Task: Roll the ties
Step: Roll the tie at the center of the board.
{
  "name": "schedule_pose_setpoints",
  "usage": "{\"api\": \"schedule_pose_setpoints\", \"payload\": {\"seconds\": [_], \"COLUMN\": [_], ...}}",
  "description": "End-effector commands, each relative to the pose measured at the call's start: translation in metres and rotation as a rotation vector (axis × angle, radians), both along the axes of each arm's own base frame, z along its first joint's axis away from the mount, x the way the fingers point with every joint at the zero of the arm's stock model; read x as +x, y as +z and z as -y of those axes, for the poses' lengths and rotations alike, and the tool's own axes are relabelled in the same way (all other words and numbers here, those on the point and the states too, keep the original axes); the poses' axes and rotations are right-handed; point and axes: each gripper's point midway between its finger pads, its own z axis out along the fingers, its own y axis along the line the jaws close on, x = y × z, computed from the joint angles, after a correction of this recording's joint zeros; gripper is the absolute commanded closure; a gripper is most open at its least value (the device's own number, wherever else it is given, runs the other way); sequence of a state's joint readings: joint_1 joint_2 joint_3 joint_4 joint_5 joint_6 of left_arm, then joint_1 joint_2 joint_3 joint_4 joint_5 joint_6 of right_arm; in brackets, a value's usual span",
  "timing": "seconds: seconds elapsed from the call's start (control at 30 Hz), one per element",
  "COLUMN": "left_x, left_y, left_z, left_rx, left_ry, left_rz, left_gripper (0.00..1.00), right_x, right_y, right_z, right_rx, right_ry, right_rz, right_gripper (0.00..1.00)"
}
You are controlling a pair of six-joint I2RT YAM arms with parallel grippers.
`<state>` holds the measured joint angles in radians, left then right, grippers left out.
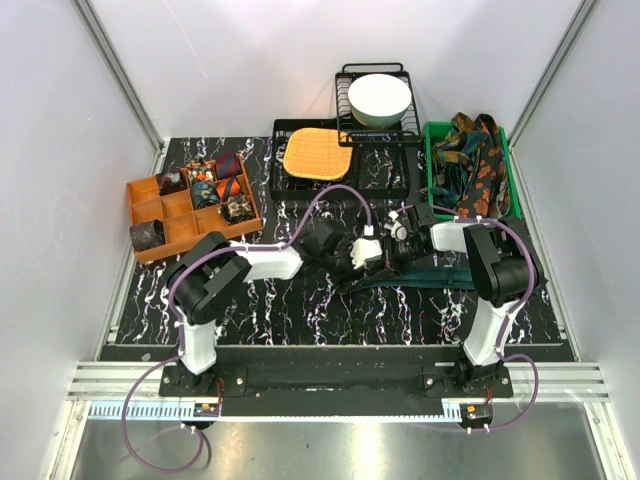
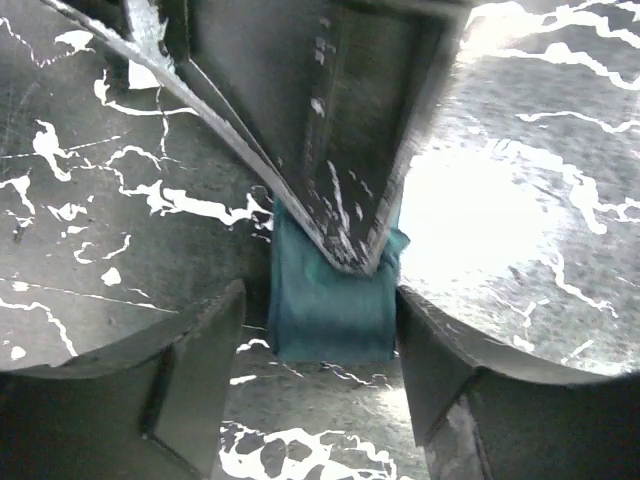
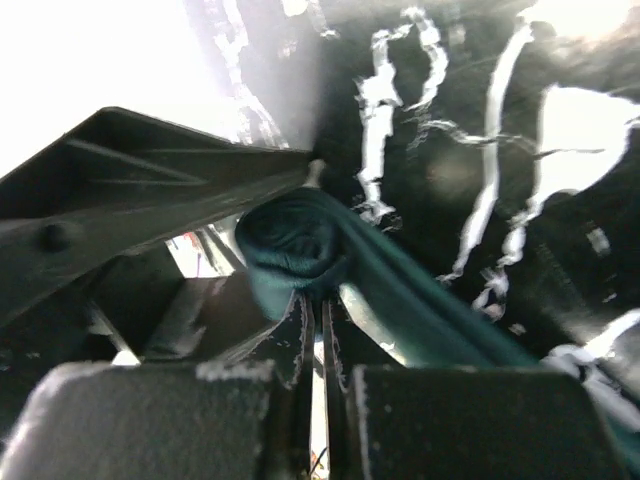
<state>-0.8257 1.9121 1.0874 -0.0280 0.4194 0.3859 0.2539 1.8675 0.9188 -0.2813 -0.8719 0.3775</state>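
Mid-roll on the teal tie (image 1: 440, 277), by the look of it: coil (image 2: 330, 300) started at one end, tail flat on the worktop (image 1: 300, 310), nearer than the mat (image 1: 318, 152) and a little to its right. Next, probably: close the left gripper (image 2: 320, 345) on the coil, free the right gripper (image 3: 320, 300), turn again; calls for a firm hold so the coil does not spring loose.

Both forearms folded inward, low over the worktop, meeting nearer than the mat; left gripper open, jaws either side of the coil; right gripper closed, tips at the coil's centre; pinching fabric or not, cannot tell. Farther off, more ties in the bin (image 1: 429, 160) right of the mat; rolled ones in the tray (image 1: 190, 243) to its left.
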Motion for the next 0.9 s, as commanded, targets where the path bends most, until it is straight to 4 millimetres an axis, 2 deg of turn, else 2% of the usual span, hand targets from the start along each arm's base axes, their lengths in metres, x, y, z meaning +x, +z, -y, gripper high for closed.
{"api": "schedule_pose_setpoints", "payload": {"seconds": [0.0, 0.13, 0.27, 0.33, 0.5, 0.6, 0.63, 0.7, 0.77, 0.8, 0.83, 0.87], "left_x": [-0.030, -0.022, -0.028, -0.032, -0.026, -0.022, -0.021, -0.017, -0.017, -0.018, -0.015, -0.011], "left_y": [-0.040, -0.027, -0.021, -0.019, -0.024, -0.027, -0.028, -0.031, -0.039, -0.048, -0.044, -0.048], "left_z": [-0.022, -0.019, -0.010, -0.007, 0.001, 0.004, 0.005, 0.005, 0.003, -0.002, -0.003, -0.007], "left_rx": [-0.098, -0.308, -0.453, -0.490, -0.527, -0.532, -0.526, -0.493, -0.398, -0.318, -0.283, -0.227], "left_ry": [0.029, 0.029, -0.056, -0.095, -0.115, -0.108, -0.104, -0.102, -0.092, -0.094, -0.084, -0.066], "left_rz": [-0.183, -0.114, -0.032, -0.024, 0.024, 0.024, 0.020, 0.027, 0.011, -0.016, -0.009, -0.012], "left_gripper": [0.32, 0.31, 0.31, 0.31, 0.32, 0.36, 0.39, 0.53, 0.65, 0.67, 0.71, 0.74], "right_x": [-0.003, -0.006, -0.007, -0.010, -0.011, -0.011, -0.012, -0.011, -0.009, -0.008, -0.008, -0.007], "right_y": [-0.044, -0.055, -0.064, -0.067, -0.069, -0.071, -0.071, -0.070, -0.066, -0.064, -0.061, -0.055], "right_z": [0.025, 0.032, 0.035, 0.036, 0.036, 0.035, 0.034, 0.033, 0.031, 0.030, 0.027, 0.025], "right_rx": [-0.218, -0.275, -0.308, -0.316, -0.317, -0.310, -0.305, -0.298, -0.278, -0.272, -0.251, -0.235], "right_ry": [0.007, 0.013, 0.013, 0.013, 0.018, 0.022, 0.022, 0.024, 0.029, 0.029, 0.031, 0.031], "right_rz": [-0.031, -0.081, -0.111, -0.131, -0.153, -0.161, -0.165, -0.162, -0.150, -0.144, -0.146, -0.134], "right_gripper": [1.00, 1.00, 1.00, 1.00, 1.00, 1.00, 1.00, 1.00, 1.00, 1.00, 0.98, 0.88]}}
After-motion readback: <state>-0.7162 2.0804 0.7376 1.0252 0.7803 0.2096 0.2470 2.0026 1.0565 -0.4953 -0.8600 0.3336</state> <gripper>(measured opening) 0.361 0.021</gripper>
